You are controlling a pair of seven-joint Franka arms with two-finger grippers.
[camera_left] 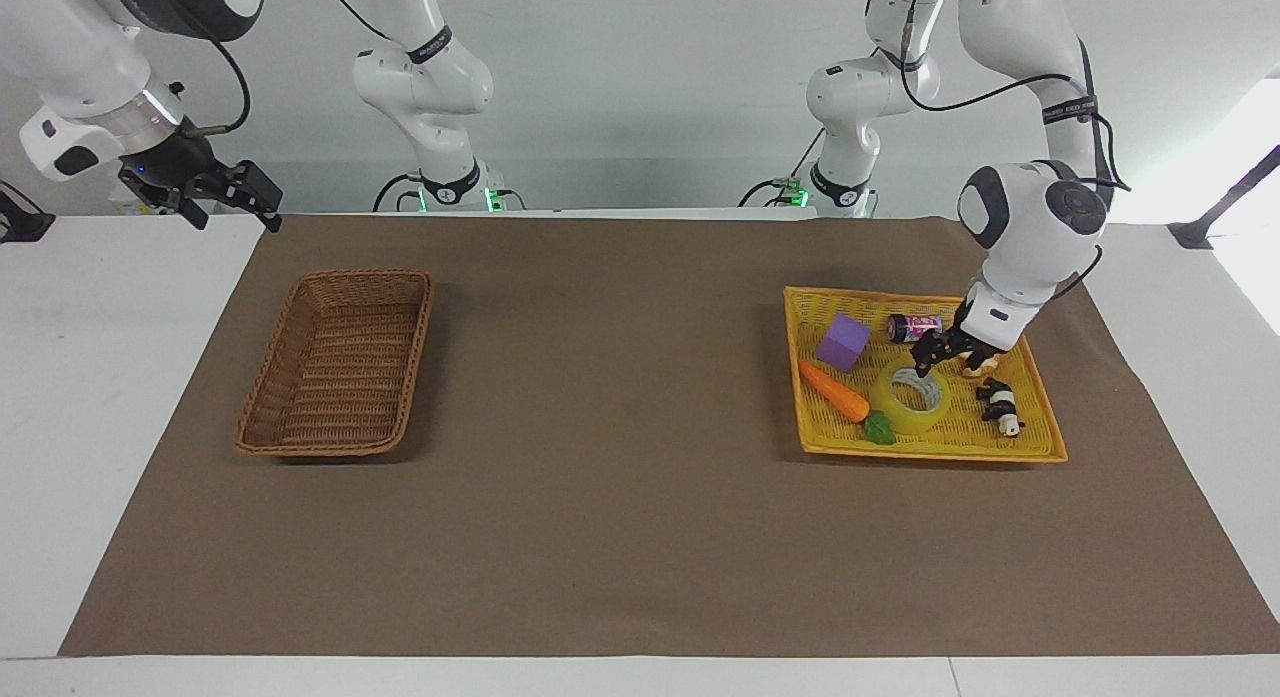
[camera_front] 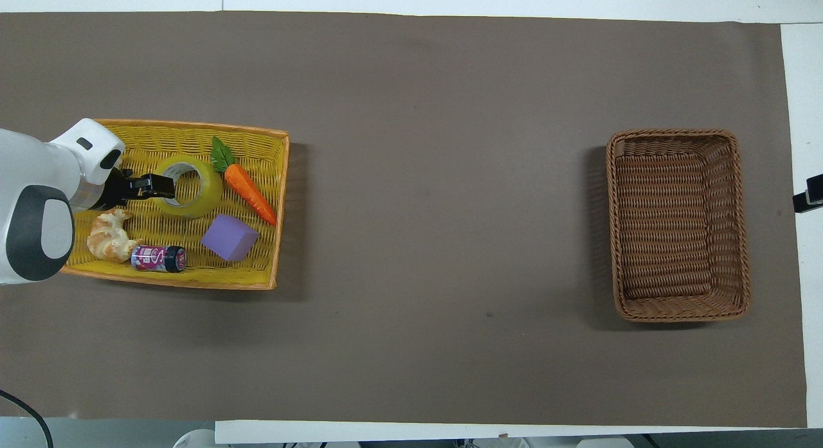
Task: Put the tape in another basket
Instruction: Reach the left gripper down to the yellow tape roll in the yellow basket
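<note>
The tape (camera_left: 910,398) lies flat in the yellow tray (camera_left: 930,452) at the left arm's end of the table; it also shows in the overhead view (camera_front: 187,186). My left gripper (camera_left: 929,361) is low over the tape's rim on the side nearer the robots, fingers open, holding nothing; it shows in the overhead view (camera_front: 162,185) too. The brown wicker basket (camera_left: 420,327) stands empty at the right arm's end (camera_front: 739,223). My right gripper (camera_left: 232,195) waits open above the table's edge, off the mat beside that basket.
The tray also holds a carrot (camera_left: 833,391), a purple block (camera_left: 842,341), a small can (camera_left: 913,327), a croissant (camera_front: 109,234) and a panda figure (camera_left: 1000,405). A brown mat (camera_left: 620,497) covers the table between tray and basket.
</note>
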